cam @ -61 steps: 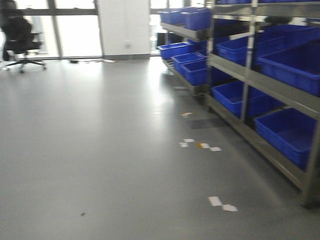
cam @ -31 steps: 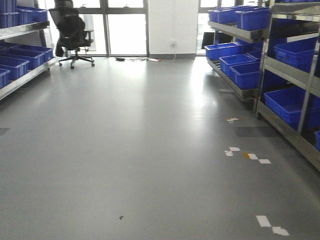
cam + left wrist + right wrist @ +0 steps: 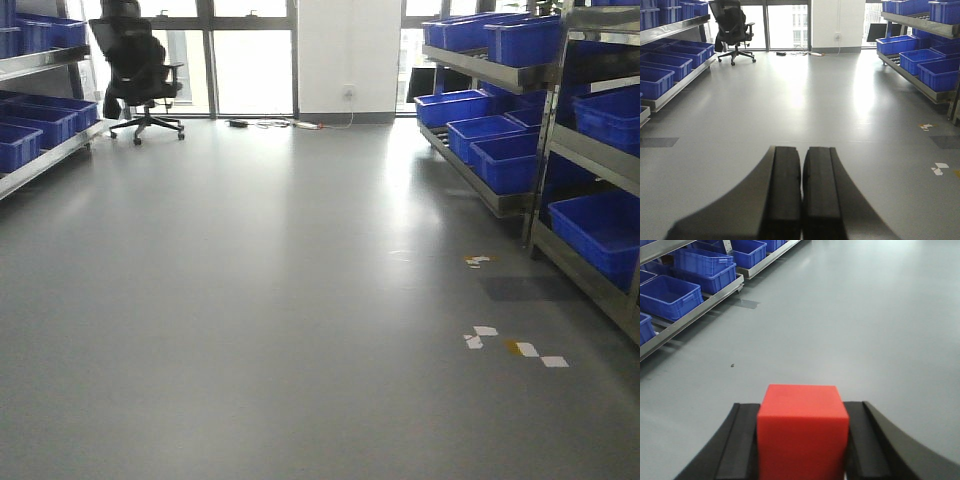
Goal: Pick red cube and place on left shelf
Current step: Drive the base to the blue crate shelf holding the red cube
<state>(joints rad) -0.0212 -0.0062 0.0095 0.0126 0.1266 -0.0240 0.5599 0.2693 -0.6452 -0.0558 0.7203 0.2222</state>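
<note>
The red cube [image 3: 802, 432] fills the bottom of the right wrist view, held between the two black fingers of my right gripper [image 3: 802, 407], which is shut on it above grey floor. My left gripper [image 3: 802, 150] is shut, its pads pressed together with nothing between them. The left shelf [image 3: 45, 150] is a low metal rack with blue bins [image 3: 20, 140] along the left wall. It also runs down the left side of the left wrist view [image 3: 677, 85] and across the upper left of the right wrist view [image 3: 695, 307]. Neither gripper shows in the front view.
A black office chair [image 3: 135, 65] stands at the far left by the windows. A metal shelf with blue bins [image 3: 505, 160] lines the right side. White and yellow tape marks [image 3: 515, 345] lie on the grey floor, and cables [image 3: 275, 124] lie by the back wall.
The front view has swung left: the right shelf slid toward the right edge, the chair moved right, and the left shelf came into view.
</note>
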